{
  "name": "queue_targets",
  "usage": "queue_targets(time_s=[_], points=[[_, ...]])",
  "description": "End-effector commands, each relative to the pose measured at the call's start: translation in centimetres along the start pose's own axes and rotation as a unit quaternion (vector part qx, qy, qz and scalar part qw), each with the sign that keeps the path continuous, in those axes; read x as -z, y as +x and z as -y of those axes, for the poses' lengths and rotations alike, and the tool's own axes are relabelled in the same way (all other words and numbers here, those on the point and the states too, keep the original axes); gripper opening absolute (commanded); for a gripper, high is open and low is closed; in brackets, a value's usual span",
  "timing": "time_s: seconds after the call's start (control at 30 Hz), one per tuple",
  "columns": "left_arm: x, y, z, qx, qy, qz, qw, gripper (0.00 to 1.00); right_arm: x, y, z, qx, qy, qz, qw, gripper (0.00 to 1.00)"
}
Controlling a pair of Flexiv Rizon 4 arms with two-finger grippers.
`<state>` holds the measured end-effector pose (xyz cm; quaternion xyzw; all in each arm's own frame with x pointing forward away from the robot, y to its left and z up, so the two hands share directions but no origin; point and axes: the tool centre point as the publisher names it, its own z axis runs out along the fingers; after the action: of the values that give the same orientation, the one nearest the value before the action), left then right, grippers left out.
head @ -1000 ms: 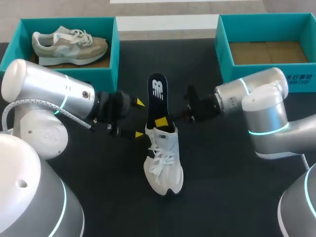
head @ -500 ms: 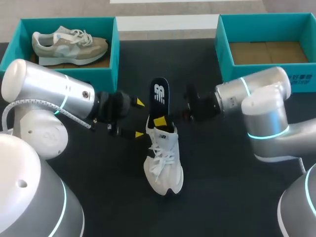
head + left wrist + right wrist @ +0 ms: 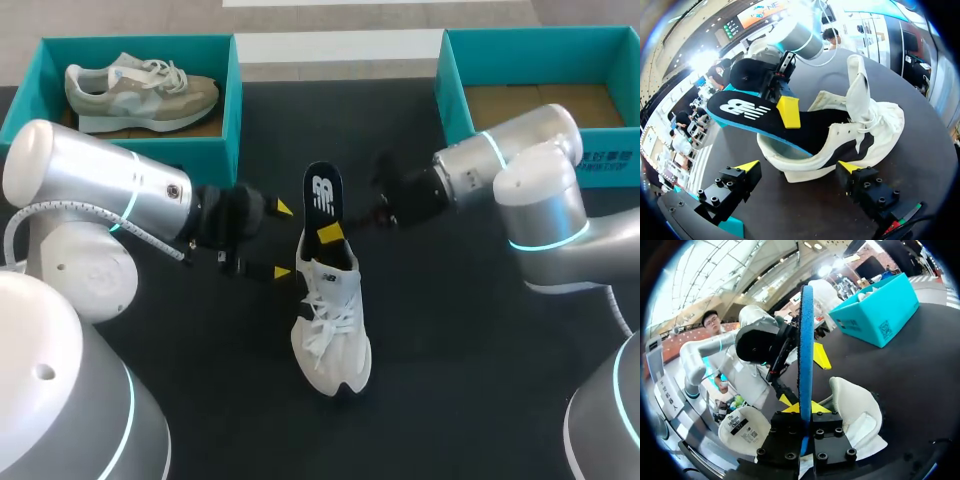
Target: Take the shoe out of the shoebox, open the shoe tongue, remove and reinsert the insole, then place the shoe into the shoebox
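- Nearest, at the middle of the black table: white lace-up sneaker, upright on its sole. Long axis from near edge to far edge, toe toward the near edge, heel opening toward the far edge.
- Just left of the heel: left gripper, fingers spread wide, holding nothing. In the left wrist view the heel sits straight ahead of the open fingers and touches neither.
- Rising out of the heel opening: black foam insole with a blue underside. Front part inside the shoe, free end tilted up and pointing toward the far edge, long axis roughly in line with the shoe's.
- On the insole just beyond the heel collar: right gripper, coming in from the right across that axis, pinching the insole from both faces.
- Judgement: insole step in hand. Any slide in or out needs to follow the shoe's long axis. Left gripper best placed to steady the heel.
- Farthest, at the far right corner: empty teal cardboard shoebox, well apart from the shoe.
- At the far left corner: second teal shoebox holding a grey-beige sneaker.
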<state>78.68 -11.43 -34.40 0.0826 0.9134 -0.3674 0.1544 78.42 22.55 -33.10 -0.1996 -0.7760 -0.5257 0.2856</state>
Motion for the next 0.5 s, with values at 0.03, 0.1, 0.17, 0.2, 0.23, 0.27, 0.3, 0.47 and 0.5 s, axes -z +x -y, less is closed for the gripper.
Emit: queue_targets(time_s=[0.03,0.1,0.17,0.2,0.23,0.27,0.3,0.47,0.5], points=[[0.0,0.0,0.0,0.0,-0.001,0.0,1.0,1.0,-0.9,-0.3,1.2,-0.022,0.019,-0.018,0.999,0.0],[0.0,0.0,0.0,0.0,-0.001,0.0,1.0,1.0,-1.3,0.1,2.2,-0.036,0.024,-0.03,0.999,0.0],[0.0,0.0,0.0,0.0,-0.001,0.0,1.0,1.0,-1.7,0.4,3.0,-0.05,0.03,-0.035,0.998,0.0],[0.0,0.0,0.0,0.0,-0.001,0.0,1.0,1.0,-1.9,0.6,3.5,-0.055,0.03,-0.038,0.997,0.0],[0.0,0.0,0.0,0.0,-0.001,0.0,1.0,1.0,-2.0,0.7,3.9,-0.06,0.031,-0.042,0.997,0.0],[0.0,0.0,0.0,0.0,-0.001,0.0,1.0,1.0,-2.1,0.9,4.2,-0.064,0.033,-0.044,0.996,0.0],[0.0,0.0,0.0,0.0,-0.001,0.0,1.0,1.0,-2.1,1.0,4.4,-0.068,0.036,-0.044,0.996,0.0],[0.0,0.0,0.0,0.0,-0.001,0.0,1.0,1.0,-1.4,1.1,4.0,-0.062,0.037,-0.03,0.997,0.0],[0.0,0.0,0.0,0.0,-0.001,0.0,1.0,1.0,-1.2,1.1,3.7,-0.058,0.04,-0.025,0.997,0.0]])
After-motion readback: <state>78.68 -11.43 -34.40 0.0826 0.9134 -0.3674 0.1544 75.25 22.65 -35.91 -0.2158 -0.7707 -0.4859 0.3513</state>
